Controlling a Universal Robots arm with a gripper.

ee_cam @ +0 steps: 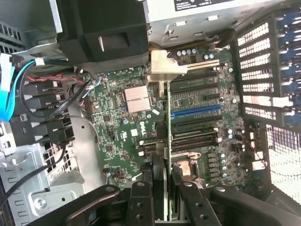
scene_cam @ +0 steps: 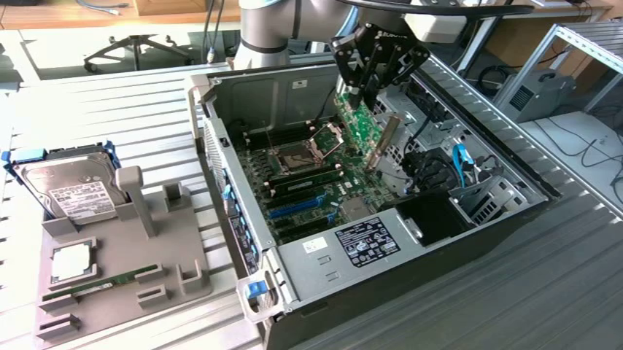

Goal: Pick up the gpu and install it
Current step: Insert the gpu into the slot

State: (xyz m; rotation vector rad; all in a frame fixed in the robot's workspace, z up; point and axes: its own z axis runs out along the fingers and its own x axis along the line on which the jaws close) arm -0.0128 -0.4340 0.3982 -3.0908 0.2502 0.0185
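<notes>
My gripper (scene_cam: 368, 82) hangs over the open computer case (scene_cam: 238, 219), shut on the gpu (scene_cam: 361, 122). The card hangs vertically, its green circuit-board side facing the exterior view and its silver end bracket (scene_cam: 387, 141) toward that view's right. In the wrist view the gpu (ee_cam: 169, 123) appears edge-on as a thin green line between my black fingers (ee_cam: 141, 197), with the bracket (ee_cam: 164, 66) at its far end. It hovers above the motherboard (ee_cam: 120, 122), close to the blue expansion slot (ee_cam: 195, 112). Whether it touches a slot I cannot tell.
A grey holder tray (scene_cam: 122, 251) at the exterior view's left carries a silver hard drive (scene_cam: 70, 191) and a thin green RAM stick (scene_cam: 102, 284). Inside the case sit the power supply (scene_cam: 365, 239), a drive cage (scene_cam: 486, 197) and cables (ee_cam: 33, 84).
</notes>
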